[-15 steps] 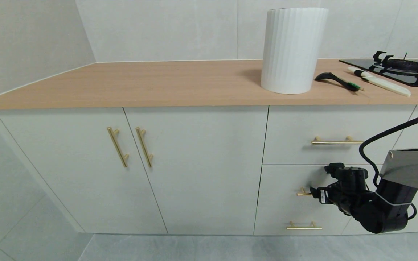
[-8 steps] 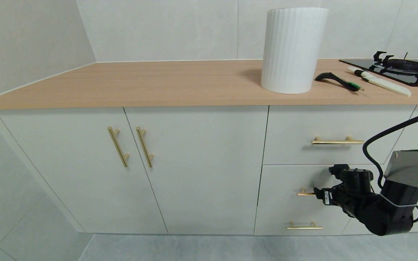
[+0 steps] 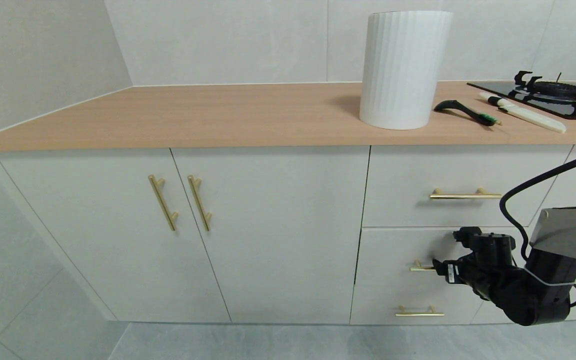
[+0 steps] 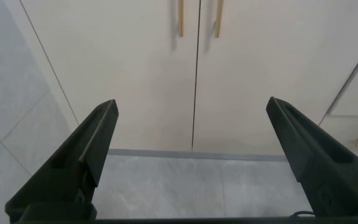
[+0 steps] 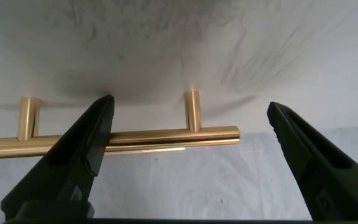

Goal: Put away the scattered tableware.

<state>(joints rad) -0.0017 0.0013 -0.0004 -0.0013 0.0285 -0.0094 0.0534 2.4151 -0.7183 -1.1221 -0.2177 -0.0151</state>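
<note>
Right pincer: wide open, empty, jaws either side of middle drawer handle end. We judge drawer must open first to take tableware.
Left pincer: wide open, empty, low before cabinet doors.
We list black utensil and white knife on surface, between ribbed container and hob, well apart from both pincers.
Tall container beside utensil may crowd pick.

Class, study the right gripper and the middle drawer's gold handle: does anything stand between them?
Nothing visible does. The right gripper is open and close to the handle. In the right wrist view the bar crosses the gap between its fingers, with the drawer front, the lower handle and the floor behind. I cannot tell whether they touch.
</note>
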